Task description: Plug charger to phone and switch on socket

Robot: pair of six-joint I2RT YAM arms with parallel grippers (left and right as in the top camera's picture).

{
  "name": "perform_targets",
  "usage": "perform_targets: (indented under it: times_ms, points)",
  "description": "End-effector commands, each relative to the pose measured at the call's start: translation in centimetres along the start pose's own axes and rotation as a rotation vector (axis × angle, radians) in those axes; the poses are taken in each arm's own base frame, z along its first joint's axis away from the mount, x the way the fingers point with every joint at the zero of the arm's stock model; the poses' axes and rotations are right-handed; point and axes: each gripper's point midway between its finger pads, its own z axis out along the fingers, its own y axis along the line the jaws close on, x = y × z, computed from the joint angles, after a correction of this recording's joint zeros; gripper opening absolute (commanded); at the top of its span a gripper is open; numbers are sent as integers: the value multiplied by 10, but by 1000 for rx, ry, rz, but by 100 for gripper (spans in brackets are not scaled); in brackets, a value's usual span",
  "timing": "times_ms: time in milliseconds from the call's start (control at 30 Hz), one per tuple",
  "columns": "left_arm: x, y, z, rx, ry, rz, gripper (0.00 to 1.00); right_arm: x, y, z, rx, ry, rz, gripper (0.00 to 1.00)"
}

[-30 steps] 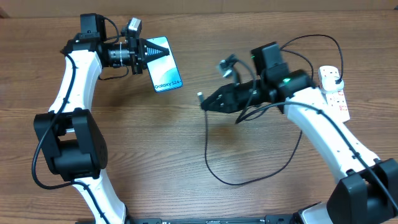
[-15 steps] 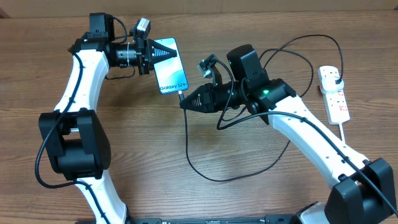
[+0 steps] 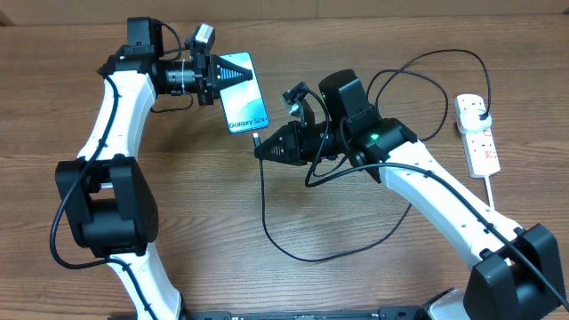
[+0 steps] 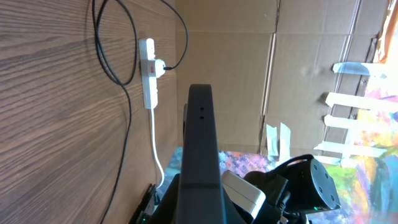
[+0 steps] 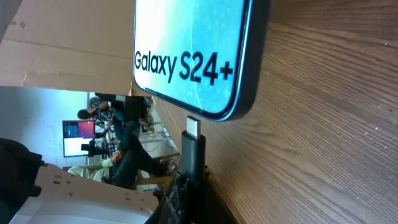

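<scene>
1. Table (image 3: 187, 231): a wood-grain surface that carries the socket.

2. Left arm (image 3: 111, 116): reaches across the far left of the table. The left gripper (image 3: 220, 78) is clamped on the upper end of the phone.

3. Right arm (image 3: 436, 187): reaches from the near right toward the centre. The right gripper (image 3: 260, 149) is closed narrow on the connector end of the charger and points at the lower end of the phone.

4. Socket (image 3: 477, 133): a white strip on the far right of the table, well apart from the phone. A white plug (image 3: 478, 108) sits in its far end. Its white cord (image 3: 492, 191) leaves the near end.

5. Phone (image 3: 244, 100): screen lit light blue, with its text at the end nearest the right gripper. The left wrist view shows it edge-on as a dark bar (image 4: 200, 149).

6. Charger (image 3: 293, 253): a thin black cable. It drops from the right gripper, loops over the table near the centre, passes behind the right arm and arcs to the plug.

7. Connector (image 5: 193, 134): projects from the right fingers, in line with the lower edge of the phone. Its metal tip stops just short of that edge. It is not seated in the port.
</scene>
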Motion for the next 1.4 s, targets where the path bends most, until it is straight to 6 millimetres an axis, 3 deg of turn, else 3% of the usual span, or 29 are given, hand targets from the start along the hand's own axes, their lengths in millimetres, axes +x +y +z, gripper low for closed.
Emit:
perform_targets:
  times_ms: [0, 1367]
  points:
    - [1, -11, 3, 12, 10, 6, 4, 2, 8, -2, -4, -9, -16, 4]
    - [6, -13, 16, 11, 37, 21, 4, -2, 11, -4, -21, -19, -35, 4]
